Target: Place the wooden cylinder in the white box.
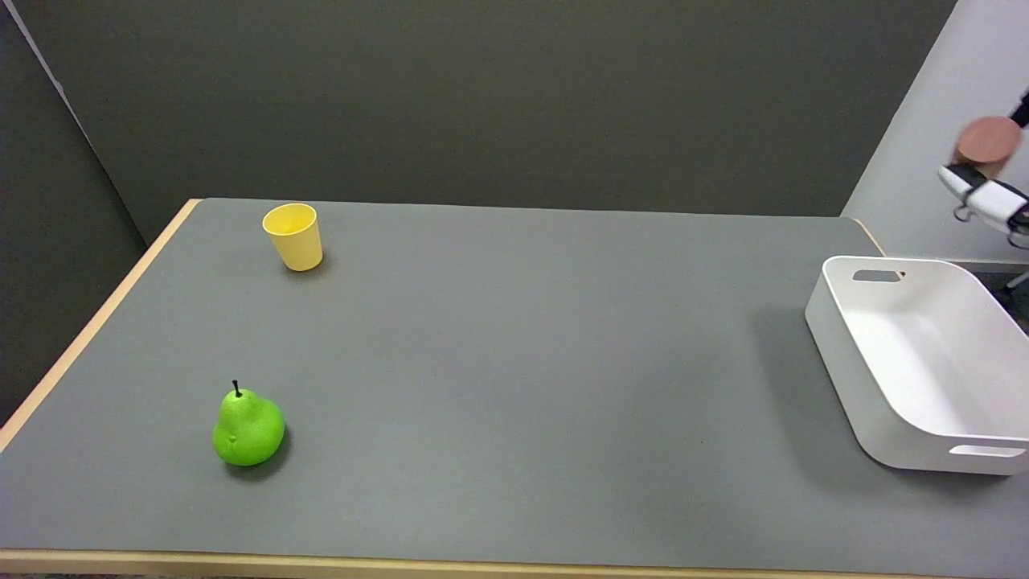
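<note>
One reddish-brown wooden cylinder (987,142), round end showing, is held in the right hand (990,197) above the white box (836,338).

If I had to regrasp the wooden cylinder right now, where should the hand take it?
Across its round side wall, coming in from the side. The wooden cylinder is short with a flat top face showing, and the right hand already holds it low, up in the air beyond the white box. The picture is blurred there.
</note>
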